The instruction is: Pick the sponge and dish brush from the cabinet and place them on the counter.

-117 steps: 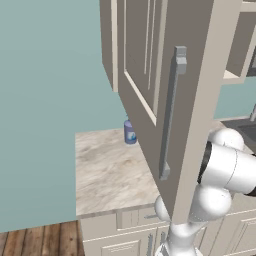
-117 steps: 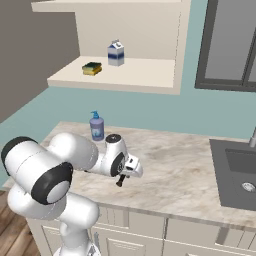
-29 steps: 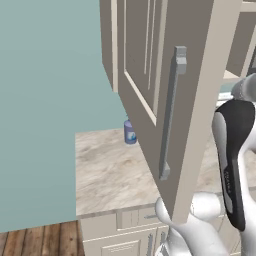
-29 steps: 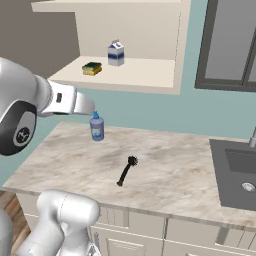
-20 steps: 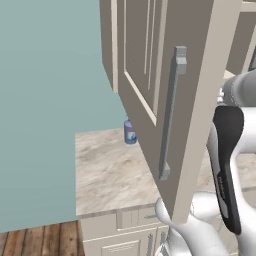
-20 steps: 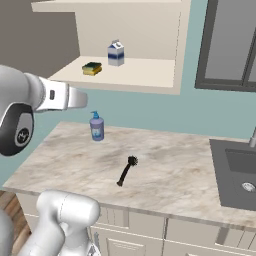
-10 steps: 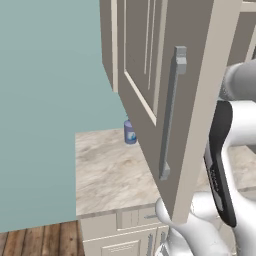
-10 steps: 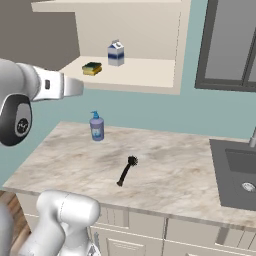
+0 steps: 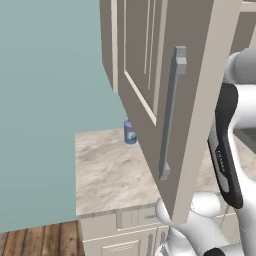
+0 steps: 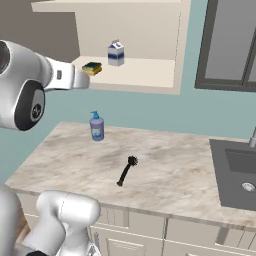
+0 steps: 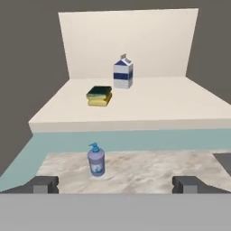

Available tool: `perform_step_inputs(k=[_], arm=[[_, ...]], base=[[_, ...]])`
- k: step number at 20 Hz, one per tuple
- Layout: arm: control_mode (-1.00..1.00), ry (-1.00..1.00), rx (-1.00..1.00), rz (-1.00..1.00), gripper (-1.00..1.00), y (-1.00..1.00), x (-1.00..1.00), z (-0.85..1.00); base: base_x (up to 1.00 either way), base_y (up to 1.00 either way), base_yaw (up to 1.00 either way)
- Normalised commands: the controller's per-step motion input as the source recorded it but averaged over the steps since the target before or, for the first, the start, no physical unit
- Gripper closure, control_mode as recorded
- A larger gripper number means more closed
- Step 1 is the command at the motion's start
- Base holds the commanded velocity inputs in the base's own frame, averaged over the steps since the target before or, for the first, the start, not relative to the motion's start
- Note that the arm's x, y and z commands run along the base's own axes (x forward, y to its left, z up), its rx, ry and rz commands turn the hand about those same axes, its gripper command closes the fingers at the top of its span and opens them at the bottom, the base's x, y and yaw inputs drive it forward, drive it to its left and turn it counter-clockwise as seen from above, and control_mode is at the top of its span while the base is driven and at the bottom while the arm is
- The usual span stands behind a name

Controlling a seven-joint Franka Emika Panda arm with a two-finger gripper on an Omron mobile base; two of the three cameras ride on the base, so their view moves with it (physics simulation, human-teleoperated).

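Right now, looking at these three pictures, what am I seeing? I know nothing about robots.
A white robot arm in a simulated kitchen. Two pictures come from cameras on its base, left and right; the third from a camera on its hand. The open cabinet holds a sponge and a milk carton. On the counter below stand a soap bottle and a dish brush, lying flat. The end effector is open, holds nothing, and points toward the shelf.
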Motion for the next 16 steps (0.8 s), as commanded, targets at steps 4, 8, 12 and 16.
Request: perform_step_inputs(k=[4, 8, 12, 16], arm=[[-1.00, 0.03, 0.01, 0.06, -1.00, 0.00, 0.46, 0.00], [-1.00, 0.00, 0.00, 0.04, -1.00, 0.04, 0.44, 0.00], [-1.00, 0.00, 0.00, 0.01, -1.00, 0.09, 0.51, 0.00], [-1.00, 0.00, 0.00, 0.00, -1.00, 0.08, 0.50, 0.00]], base=[[0.00, 0.00, 0.00], [0.00, 0.00, 0.00], [0.00, 0.00, 0.00], [0.00, 0.00, 0.00]])
